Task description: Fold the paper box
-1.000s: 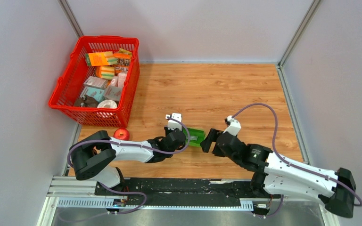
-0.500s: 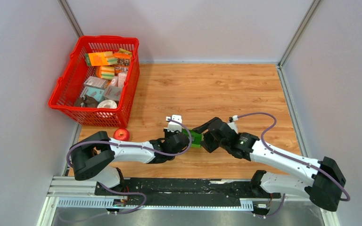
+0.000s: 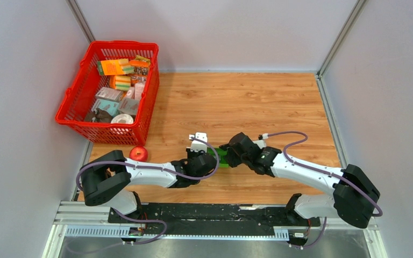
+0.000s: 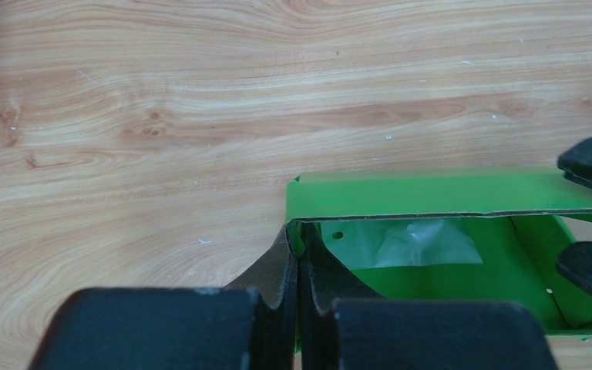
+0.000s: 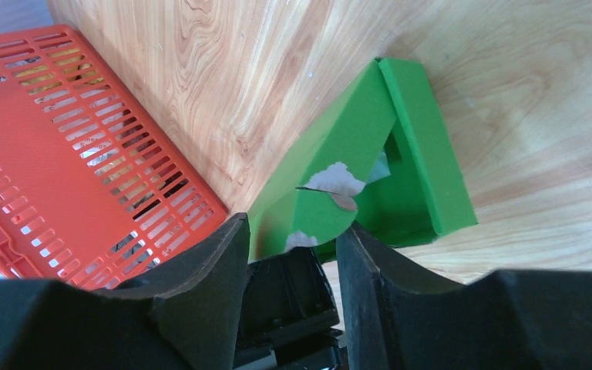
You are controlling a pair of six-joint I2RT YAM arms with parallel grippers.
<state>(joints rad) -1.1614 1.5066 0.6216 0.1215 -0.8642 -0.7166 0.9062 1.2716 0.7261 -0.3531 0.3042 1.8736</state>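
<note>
Paper box (image 3: 223, 156), near middle of table (image 3: 247, 102): my left fingers (image 4: 424, 335) clench its left corner, my right fingers (image 5: 204, 281) stand apart astride a flap; judged light, easily creased card, best pinched at flap edges.

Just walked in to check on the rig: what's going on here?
A bright green paper box is being folded in the middle of the wooden table. The left gripper is shut on one edge of the box, holding it. The right gripper has its jaws open around a flap at the opposite end, not clamped on it. The box is only partly formed, with that end open.
</note>
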